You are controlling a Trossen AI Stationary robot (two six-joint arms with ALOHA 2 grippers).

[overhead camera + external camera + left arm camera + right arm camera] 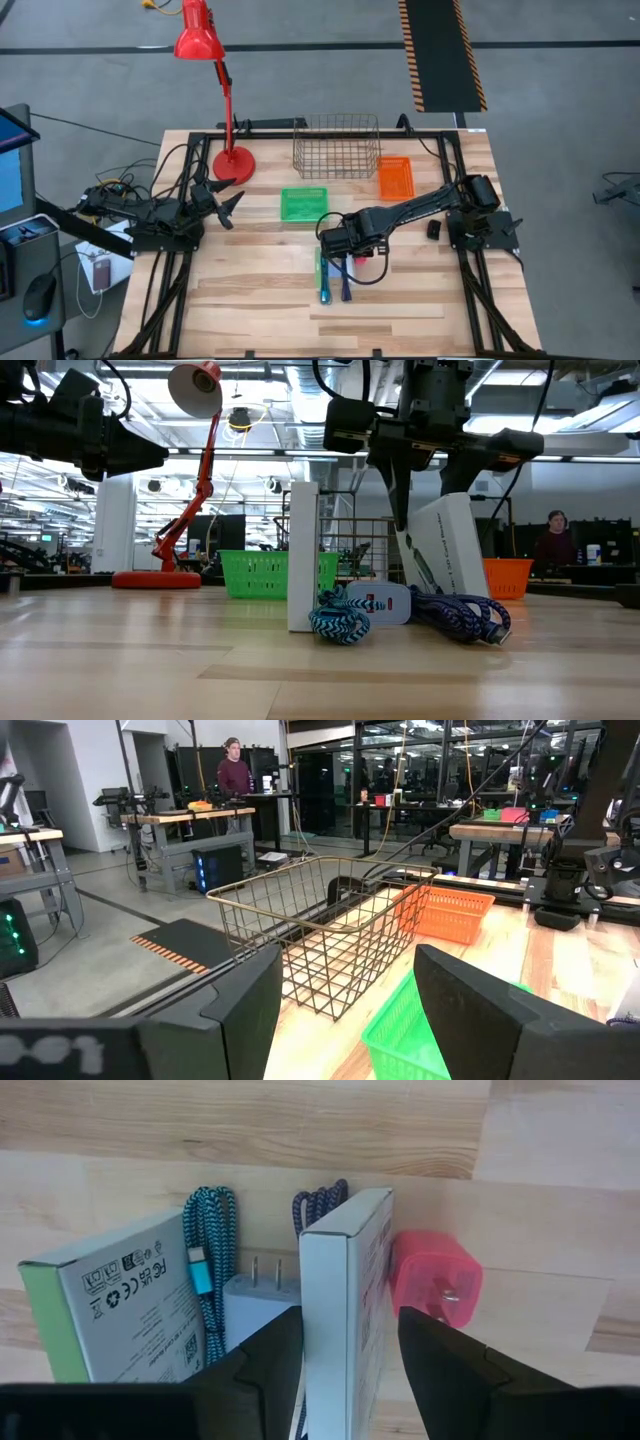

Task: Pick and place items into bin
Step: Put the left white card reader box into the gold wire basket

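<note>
My right gripper [336, 244] hangs over the cluster of items at the table's middle and is shut on a white printed box [345, 1300]. Beside that box stands a second white box with a green side [105, 1305]. A teal braided cable [210, 1260], a dark blue braided cable [320, 1205], a white plug block [255, 1295] and a pink plug block [435, 1280] lie on the wood around them. In the low view the held box [455, 555] is tilted. My left gripper [232, 205] waits open at the left, near the lamp base. My right gripper pinches the white box between its two fingers [270, 1355], across its thin side near the upper edge [330, 1250]. The fingers come from above, pointing down. The box sits tilted in the hold [450, 550]. The cables in front hide whether its lower edge rests on the table.
A wire basket [336, 145], a green basket [304, 203] and an orange basket [395, 176] stand toward the far edge. A red desk lamp [225, 100] stands far left. A small black object [433, 229] lies by the right arm's base. A person [553, 540] stands beyond the table.
</note>
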